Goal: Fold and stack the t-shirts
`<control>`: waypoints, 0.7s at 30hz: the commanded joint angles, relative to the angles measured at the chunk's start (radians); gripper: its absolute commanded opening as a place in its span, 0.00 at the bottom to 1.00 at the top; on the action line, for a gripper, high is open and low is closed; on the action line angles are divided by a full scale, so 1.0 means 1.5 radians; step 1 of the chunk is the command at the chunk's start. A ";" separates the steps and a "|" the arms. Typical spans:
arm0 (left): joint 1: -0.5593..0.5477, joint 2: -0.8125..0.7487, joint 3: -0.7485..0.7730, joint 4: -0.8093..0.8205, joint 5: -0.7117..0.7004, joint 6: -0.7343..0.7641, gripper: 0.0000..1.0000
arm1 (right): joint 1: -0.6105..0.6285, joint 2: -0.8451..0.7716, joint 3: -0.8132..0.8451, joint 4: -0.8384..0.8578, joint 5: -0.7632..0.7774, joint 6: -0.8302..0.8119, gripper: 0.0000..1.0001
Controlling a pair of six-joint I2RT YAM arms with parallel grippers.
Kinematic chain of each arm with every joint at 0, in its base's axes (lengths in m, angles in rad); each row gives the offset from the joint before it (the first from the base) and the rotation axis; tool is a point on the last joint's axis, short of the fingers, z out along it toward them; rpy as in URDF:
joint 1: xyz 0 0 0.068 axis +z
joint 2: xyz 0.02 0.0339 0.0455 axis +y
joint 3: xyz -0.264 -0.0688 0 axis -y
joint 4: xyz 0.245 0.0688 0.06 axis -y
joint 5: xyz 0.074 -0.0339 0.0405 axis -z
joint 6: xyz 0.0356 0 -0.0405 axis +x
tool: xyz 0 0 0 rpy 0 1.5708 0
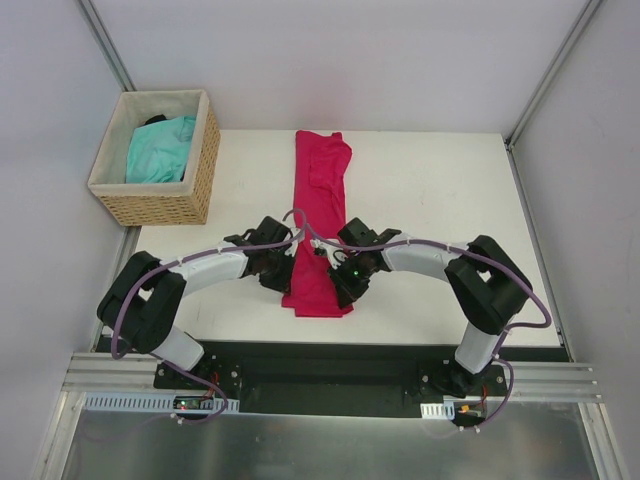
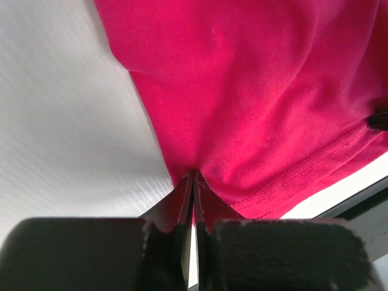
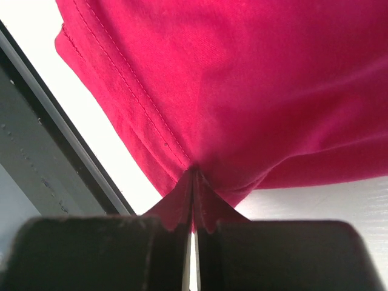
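Your left gripper and right gripper are each pinched tight on the near end of the pink t-shirt, a long narrow strip on the table; the turquoise t-shirt sits crumpled in the basket

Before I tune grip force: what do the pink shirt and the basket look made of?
Pink t-shirt: soft matte knit, probably cotton jersey; fine grain, stitched hem, puckers at the pinch. Basket: tan woven wicker, matte; plaited strands, pale liner at the rim, seemingly cloth.
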 commanded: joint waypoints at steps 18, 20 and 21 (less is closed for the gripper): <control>-0.007 -0.071 -0.012 -0.122 -0.017 -0.033 0.00 | -0.033 -0.050 0.013 -0.092 -0.013 0.015 0.01; -0.007 -0.077 0.001 -0.128 -0.017 -0.030 0.00 | -0.033 -0.079 0.020 -0.077 -0.014 0.033 0.01; -0.007 -0.081 0.016 -0.132 -0.017 -0.026 0.00 | -0.034 -0.093 0.027 -0.070 -0.018 0.044 0.02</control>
